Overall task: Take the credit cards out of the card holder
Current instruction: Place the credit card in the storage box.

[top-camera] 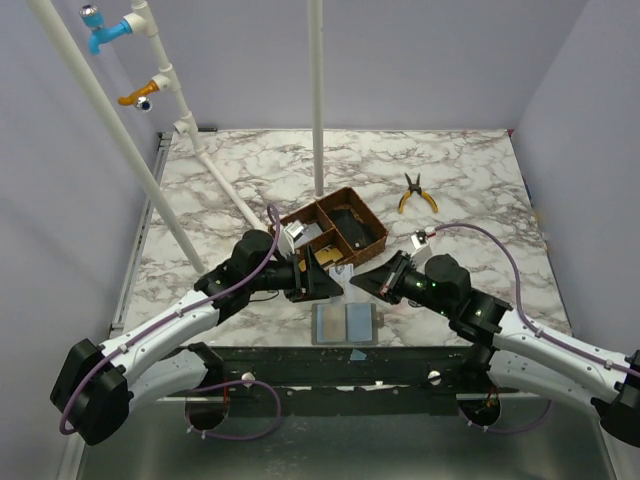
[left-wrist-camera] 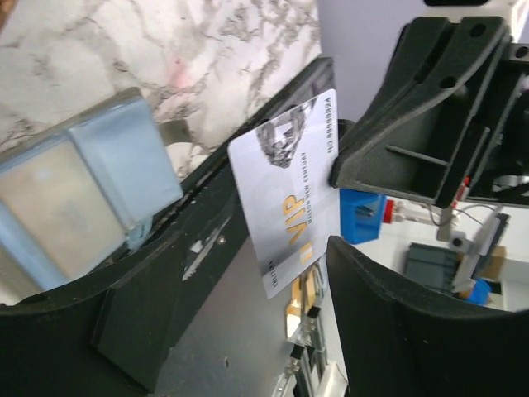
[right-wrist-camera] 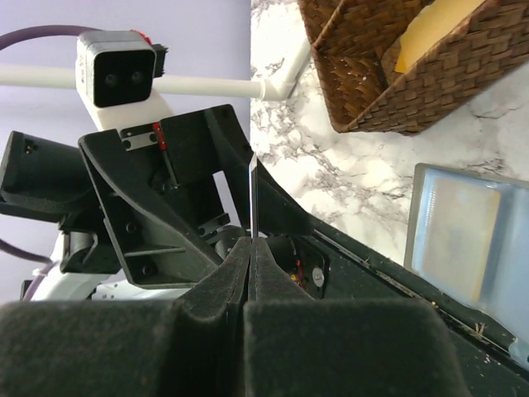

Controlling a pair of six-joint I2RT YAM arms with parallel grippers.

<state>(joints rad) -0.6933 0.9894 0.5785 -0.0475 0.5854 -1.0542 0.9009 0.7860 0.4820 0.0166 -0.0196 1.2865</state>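
The card holder [top-camera: 344, 323] lies open and flat at the table's near edge, its pale blue-grey inside facing up [left-wrist-camera: 83, 190] [right-wrist-camera: 463, 240]. One of the credit cards [left-wrist-camera: 289, 198], whitish with gold "VIP" lettering, hangs in the air above it [top-camera: 345, 272]. My right gripper [right-wrist-camera: 250, 246] is shut on one edge of this card, which shows edge-on [right-wrist-camera: 252, 198] above its fingertips. My left gripper [left-wrist-camera: 256, 331] is open. Its jaws stand wide on either side of the card's other end without pinching it. The two grippers meet tip to tip [top-camera: 340, 280].
A brown woven tray [top-camera: 335, 232] with compartments stands just behind the grippers, something yellow in one compartment [right-wrist-camera: 430, 33]. Yellow-handled pliers [top-camera: 417, 195] lie at the back right. White pipes [top-camera: 317, 100] rise from the table at the back and left. The table's dark front rail [top-camera: 350, 362] runs below the holder.
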